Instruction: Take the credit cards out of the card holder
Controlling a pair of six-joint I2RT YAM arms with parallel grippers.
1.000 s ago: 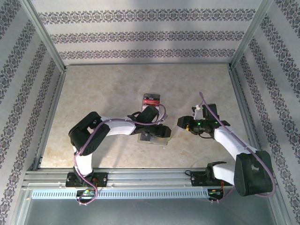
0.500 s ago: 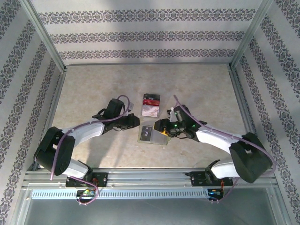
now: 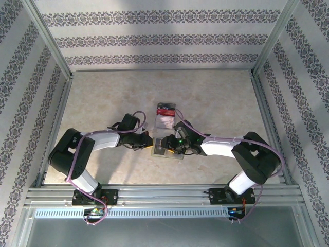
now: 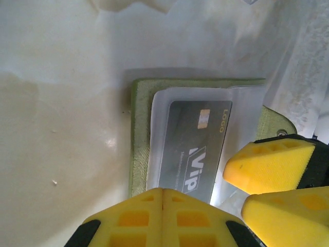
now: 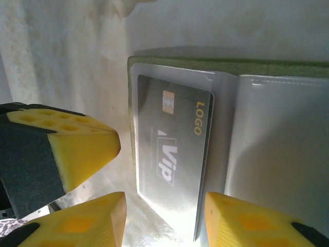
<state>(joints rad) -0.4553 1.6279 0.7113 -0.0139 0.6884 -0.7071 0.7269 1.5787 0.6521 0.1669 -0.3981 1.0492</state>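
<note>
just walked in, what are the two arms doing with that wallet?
Both arms are at the open card holder lying mid-table. A dark VIP card sits in its translucent pocket, not yet pulled out. The right gripper is open, its jaws either side of the card's end, seemingly lining up a pinch. The left gripper is shut at the holder's edge; it may be holding the holder in place, but contact is unclear. The clear tray lies just beyond.
</note>
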